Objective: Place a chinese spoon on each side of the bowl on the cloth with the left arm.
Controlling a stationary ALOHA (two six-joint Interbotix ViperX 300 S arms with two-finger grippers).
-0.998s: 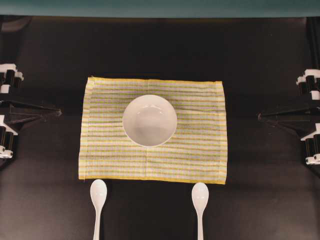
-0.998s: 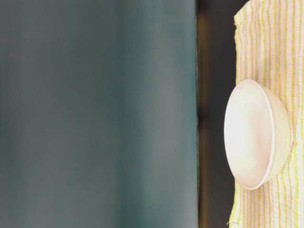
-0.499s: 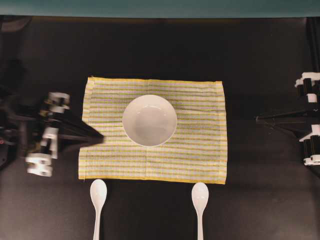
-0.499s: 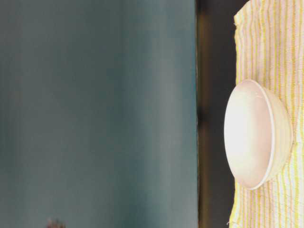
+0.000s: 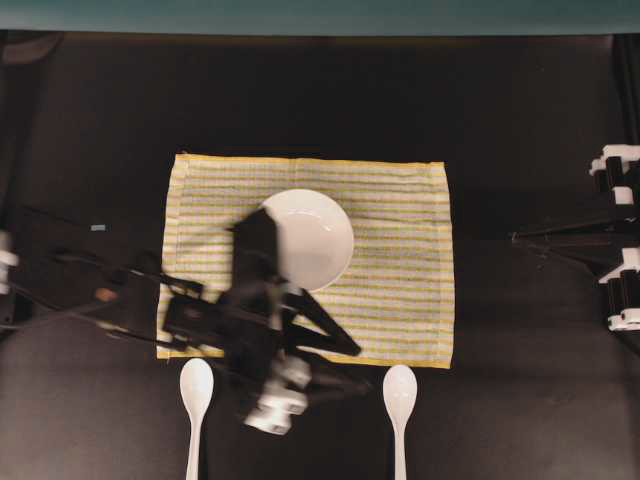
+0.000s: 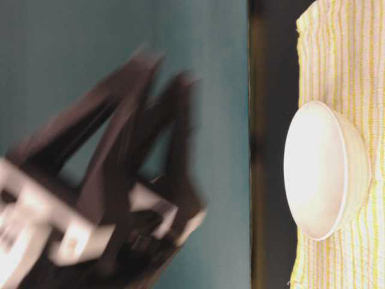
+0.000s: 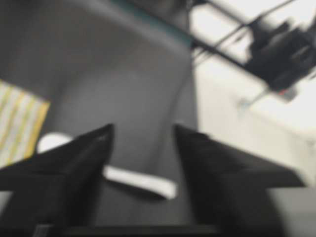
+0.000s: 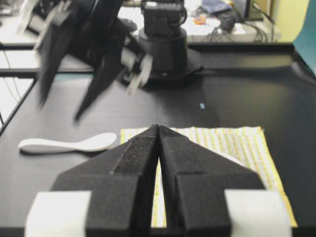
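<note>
The white bowl (image 5: 312, 238) sits in the middle of the striped cloth (image 5: 400, 270), its near-left part covered by my left arm (image 5: 215, 320). Two white chinese spoons lie on the black table in front of the cloth, one at the left (image 5: 196, 388) and one at the right (image 5: 400, 392). My left gripper (image 5: 362, 367) hovers, blurred, over the cloth's front edge between them, pointing at the right spoon. Its jaws are open and hold nothing. In the left wrist view the gripper (image 7: 143, 129) frames that spoon's handle (image 7: 140, 180). My right gripper (image 5: 516, 237) rests shut at the right side.
The table-level view has the bowl (image 6: 325, 171) on the cloth (image 6: 349, 54) and my blurred left arm (image 6: 108, 198) above the table. A teal wall (image 5: 320, 15) runs along the table's far edge. The right wrist view catches one spoon (image 8: 66, 143) beside the cloth (image 8: 222, 140).
My left arm has swung in from the left edge, across the cloth's front left corner, toward the right spoon, and its jaws have opened. The right arm, bowl and spoons have stayed put.
</note>
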